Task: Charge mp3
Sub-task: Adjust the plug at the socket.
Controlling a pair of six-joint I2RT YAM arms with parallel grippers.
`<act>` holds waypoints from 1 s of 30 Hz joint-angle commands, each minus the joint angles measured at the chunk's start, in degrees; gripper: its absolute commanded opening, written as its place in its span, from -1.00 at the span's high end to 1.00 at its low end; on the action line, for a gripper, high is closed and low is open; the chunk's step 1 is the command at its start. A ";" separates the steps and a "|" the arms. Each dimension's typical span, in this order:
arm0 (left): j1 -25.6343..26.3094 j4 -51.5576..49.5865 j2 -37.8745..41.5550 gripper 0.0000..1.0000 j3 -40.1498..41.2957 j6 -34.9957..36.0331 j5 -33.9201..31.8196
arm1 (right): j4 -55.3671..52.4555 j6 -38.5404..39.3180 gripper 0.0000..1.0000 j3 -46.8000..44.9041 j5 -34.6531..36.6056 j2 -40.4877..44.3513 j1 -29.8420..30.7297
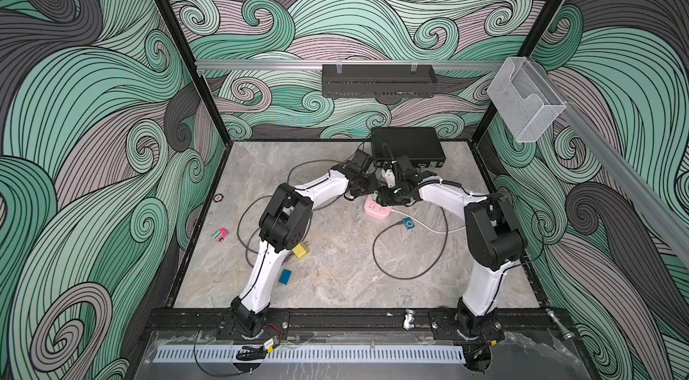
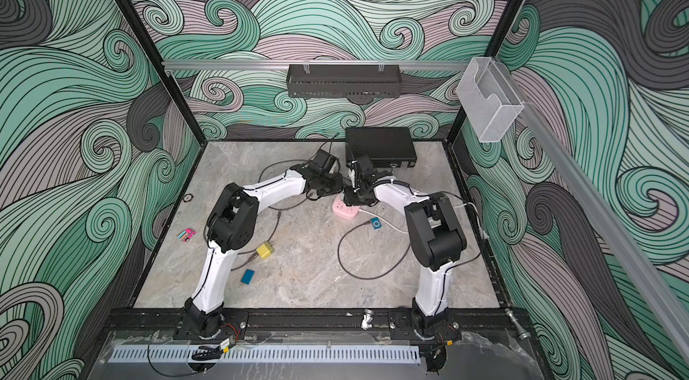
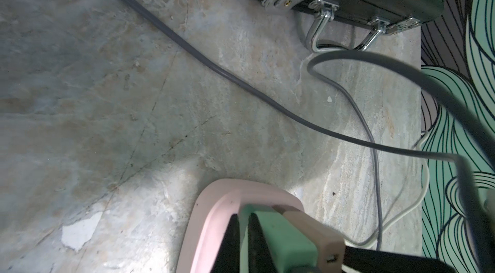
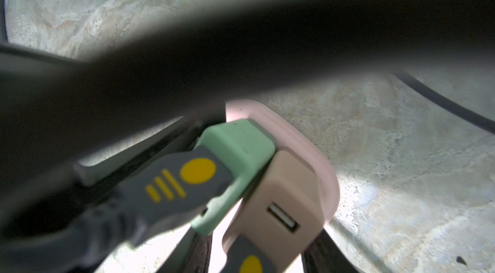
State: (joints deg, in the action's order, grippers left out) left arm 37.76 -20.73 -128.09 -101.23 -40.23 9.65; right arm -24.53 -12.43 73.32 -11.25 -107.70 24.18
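Near the middle of the table, the blue mp3 [image 1: 408,224] lies flat just beside the pink power strip [image 1: 376,210]. Its dark cable [image 1: 374,247] loops loosely toward you, and neither gripper touches it. Farther in, you have both arms over the strip, probably so that one steadies it while the other works the chargers. Your left gripper [image 3: 242,220] has its fingers pinched together, tips at the green adapter [image 4: 241,140]. Your right gripper [image 4: 230,204] stands part-way apart around that adapter and the beige charger block [image 4: 284,186]. Whether it clamps either, I cannot tell. Beyond sits the black case [image 1: 406,143].
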 commanded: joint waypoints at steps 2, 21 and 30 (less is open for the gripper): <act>5.40 -1.42 3.10 0.80 -1.38 0.76 3.27 | 3.00 4.38 -0.02 0.51 -9.67 -0.64 1.92; -1.03 -14.05 14.01 0.34 6.63 6.56 -10.35 | -17.64 8.41 -0.24 0.08 -3.61 18.78 1.08; -3.12 -16.70 14.05 0.18 12.13 21.34 -15.85 | -16.60 2.22 -0.34 -4.73 -6.84 34.05 1.13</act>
State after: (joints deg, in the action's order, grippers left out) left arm 35.09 -35.09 -114.98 -89.86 -25.58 -3.68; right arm -40.88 -7.94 68.42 -17.17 -77.19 25.28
